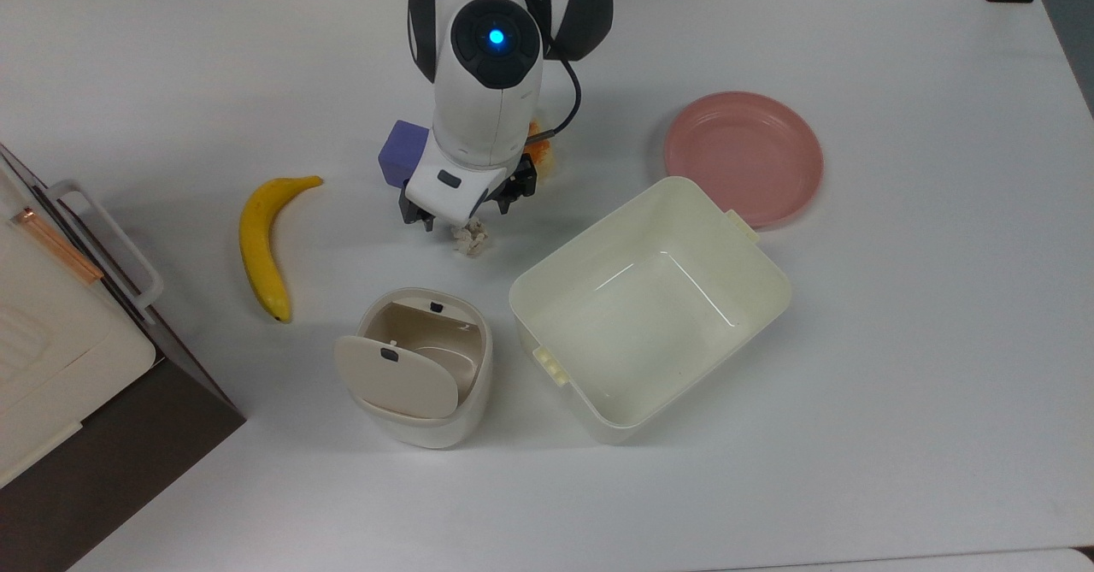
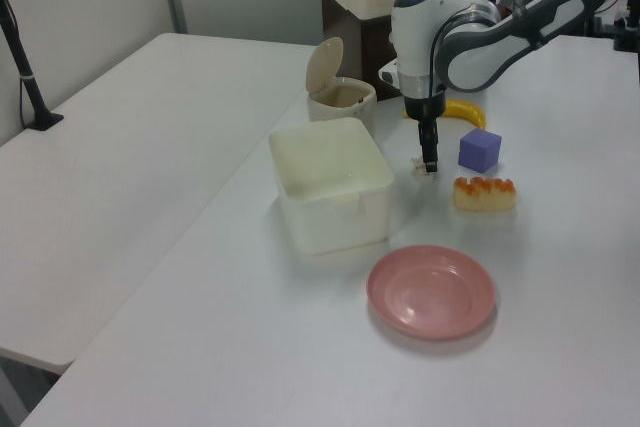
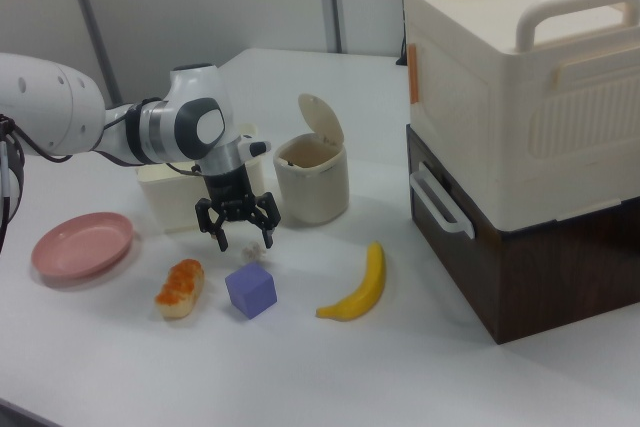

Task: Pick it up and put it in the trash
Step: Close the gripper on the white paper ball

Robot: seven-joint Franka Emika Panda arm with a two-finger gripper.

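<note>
Gripper: the black two-finger gripper (image 3: 245, 235) hangs low over the paper, fingers spread wide, holding nothing.
Paper: the small crumpled off-white paper ball (image 1: 470, 238) lies on the white table (image 1: 897, 384), right under the fingers.
Trash: the small round cream-beige plastic bin (image 1: 425, 367) stands near the paper with its flip lid up.
Tub: the big cream rectangular tub (image 1: 649, 307) sits beside the bin.
Cube: the purple cube (image 3: 250, 289) sits just beside the gripper.
Bread: the orange-topped bread roll (image 3: 179, 287) lies next to the cube.
</note>
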